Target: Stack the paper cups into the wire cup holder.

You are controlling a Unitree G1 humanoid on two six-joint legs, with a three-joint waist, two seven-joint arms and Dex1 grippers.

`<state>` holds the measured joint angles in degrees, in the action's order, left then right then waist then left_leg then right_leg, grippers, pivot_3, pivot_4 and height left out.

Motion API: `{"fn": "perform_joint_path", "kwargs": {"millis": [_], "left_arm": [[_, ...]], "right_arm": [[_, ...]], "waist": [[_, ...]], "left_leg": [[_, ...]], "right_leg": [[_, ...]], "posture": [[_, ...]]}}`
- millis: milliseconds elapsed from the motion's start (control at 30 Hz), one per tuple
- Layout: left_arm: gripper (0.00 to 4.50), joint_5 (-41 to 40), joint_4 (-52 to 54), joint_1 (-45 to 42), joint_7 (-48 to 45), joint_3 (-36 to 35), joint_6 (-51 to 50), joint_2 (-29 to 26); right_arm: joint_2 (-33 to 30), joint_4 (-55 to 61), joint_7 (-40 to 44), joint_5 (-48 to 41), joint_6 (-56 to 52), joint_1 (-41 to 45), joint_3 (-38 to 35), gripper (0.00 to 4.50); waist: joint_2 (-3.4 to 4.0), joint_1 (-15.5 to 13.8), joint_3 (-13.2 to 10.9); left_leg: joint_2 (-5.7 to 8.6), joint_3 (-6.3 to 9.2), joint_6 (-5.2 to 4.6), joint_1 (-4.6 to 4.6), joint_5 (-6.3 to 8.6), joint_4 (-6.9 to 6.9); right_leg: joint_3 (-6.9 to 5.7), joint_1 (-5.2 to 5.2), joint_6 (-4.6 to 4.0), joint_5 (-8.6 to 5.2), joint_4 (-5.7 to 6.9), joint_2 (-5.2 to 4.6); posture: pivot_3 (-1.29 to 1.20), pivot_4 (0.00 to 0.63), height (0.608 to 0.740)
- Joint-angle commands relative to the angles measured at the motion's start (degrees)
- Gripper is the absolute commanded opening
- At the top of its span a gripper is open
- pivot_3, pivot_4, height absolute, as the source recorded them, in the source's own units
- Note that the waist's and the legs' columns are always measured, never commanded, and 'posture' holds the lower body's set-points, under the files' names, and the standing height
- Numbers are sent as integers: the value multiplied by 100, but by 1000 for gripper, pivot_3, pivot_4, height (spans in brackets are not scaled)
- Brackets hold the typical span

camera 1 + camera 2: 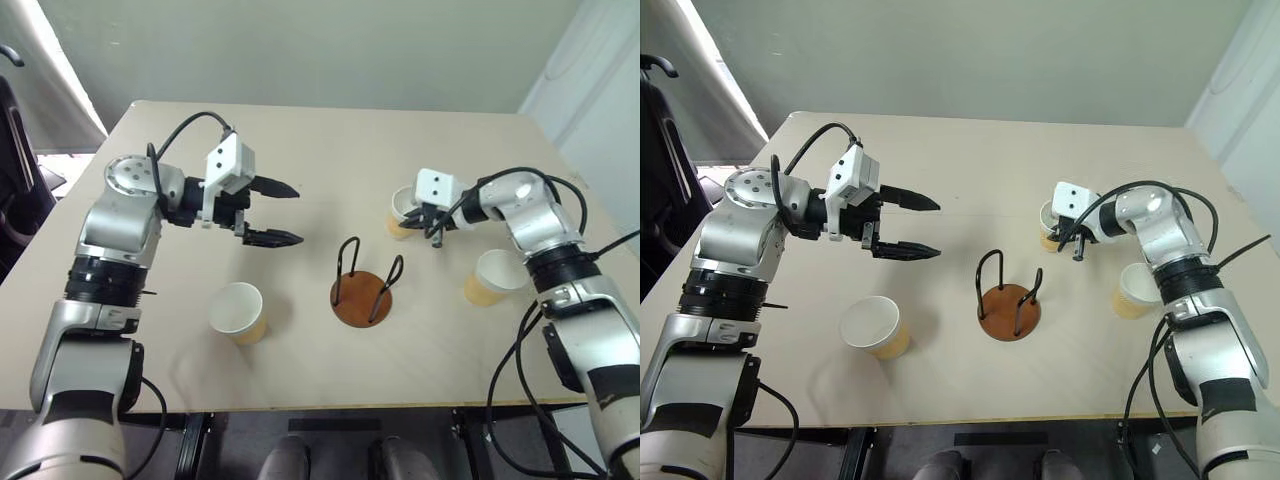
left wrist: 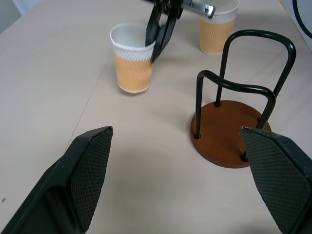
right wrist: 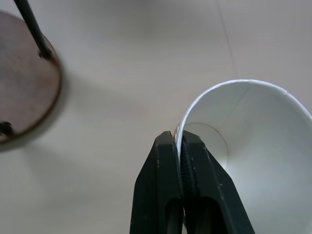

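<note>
Now, over on the left, the left gripper (image 1: 277, 212) hangs above the counter (image 1: 330, 150) with its jaws spread wide and nothing between them. Just below it stands the near cup (image 1: 239, 312), upright and untouched. In the middle sits the wire cup holder (image 1: 363, 288), its brown base bare and its two black loops empty, so not one cup is stacked yet. Moving right, the right gripper (image 3: 179, 146) has its jaws pinched shut on the rim of the far cup (image 1: 402, 211), one jaw inside the wall, one outside; that cup stands just beyond the holder, on the counter as far as I can tell. Last, the third cup (image 1: 494, 277) waits by the right arm. By my reckoning the first pick-up is under way; all three placements remain.
</note>
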<state>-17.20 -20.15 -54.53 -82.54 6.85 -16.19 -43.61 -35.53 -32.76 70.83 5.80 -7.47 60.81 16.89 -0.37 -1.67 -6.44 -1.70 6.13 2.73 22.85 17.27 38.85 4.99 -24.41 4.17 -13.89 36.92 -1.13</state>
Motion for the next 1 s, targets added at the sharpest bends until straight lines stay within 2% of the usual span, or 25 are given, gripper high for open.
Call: {"fn": "perform_joint_path", "kwargs": {"millis": [33,300,500,800,1000], "left_arm": [[4500,-27,128,-48,-102,-129,58,-68],[4500,29,23,-118,-231,-97,106,-47],[4500,68,-67,-186,-440,-22,170,-8],[4500,204,-366,-420,-613,24,305,73],[4500,267,-466,-478,-620,7,362,135]], "right_arm": [[-280,1036,231,-473,-703,-116,-459,21],[-767,3570,205,-1747,-3154,-424,-1258,21],[-1149,4721,118,-2466,-4241,-549,-1414,21],[-1119,5493,-240,-3283,-5011,-614,-1351,21],[-1177,5680,-354,-3513,-5019,-771,-1159,21]], "waist": [[0,-8,0],[1,-4,-1],[1,2,-1],[1,15,-1],[1,16,-1]], "left_leg": [[1,0,0,2,0,1],[0,2,3,5,-2,6],[0,5,3,5,-2,16],[0,7,0,0,-4,25],[0,8,0,0,-4,25]], "right_leg": [[-1,0,0,0,-1,0],[-2,1,0,0,-2,1],[-2,2,1,0,-3,0],[0,-1,1,0,-7,2],[0,-4,2,-1,-8,2]], "posture": [[0,150,740],[0,150,740],[0,150,740],[0,150,740],[0,150,740]]}}
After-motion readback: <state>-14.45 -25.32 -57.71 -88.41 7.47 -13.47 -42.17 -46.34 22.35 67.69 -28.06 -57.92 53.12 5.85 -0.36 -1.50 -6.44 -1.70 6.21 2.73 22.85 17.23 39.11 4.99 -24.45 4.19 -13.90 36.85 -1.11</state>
